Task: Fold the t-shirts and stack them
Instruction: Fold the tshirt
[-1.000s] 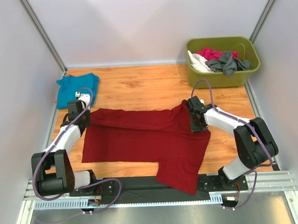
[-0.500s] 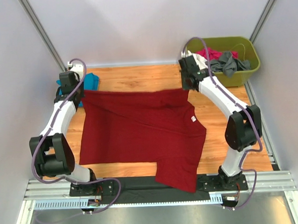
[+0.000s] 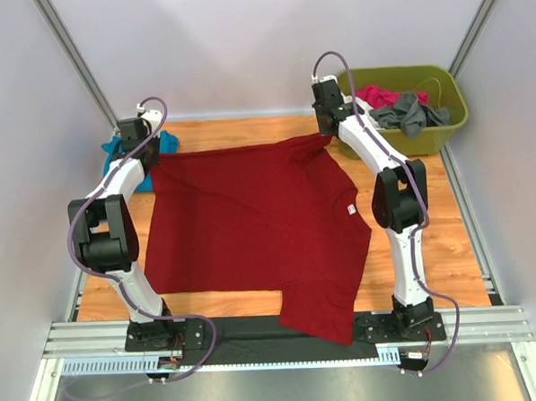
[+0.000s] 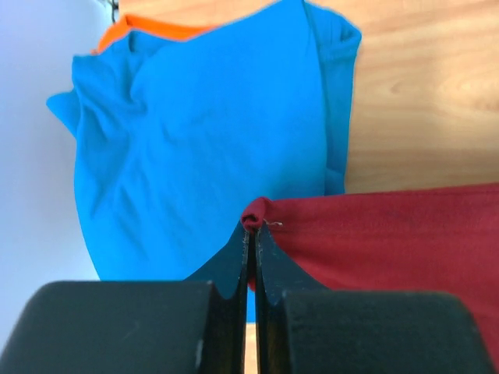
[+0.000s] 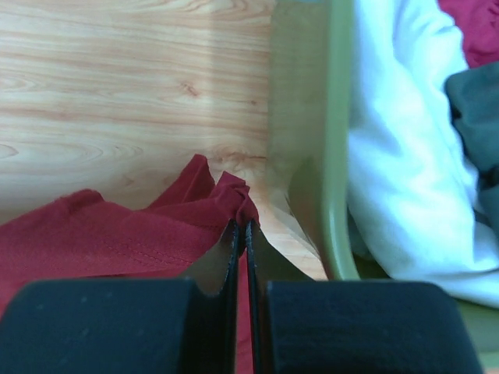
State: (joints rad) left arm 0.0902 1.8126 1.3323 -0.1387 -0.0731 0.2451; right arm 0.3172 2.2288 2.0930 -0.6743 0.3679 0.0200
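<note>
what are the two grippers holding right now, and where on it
Both pinch the dark red shirt: left gripper its far left corner, right gripper its far right corner.

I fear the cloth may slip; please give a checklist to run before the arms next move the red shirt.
1. Left gripper shut on a red shirt corner: ok.
2. Right gripper shut on the other far corner: ok.
3. Red shirt wholly on the table: not ok, one part hangs over the near edge.
4. Right gripper clear of the green basket: cannot tell.
5. Red corner clear of the teal shirt: cannot tell.
</note>
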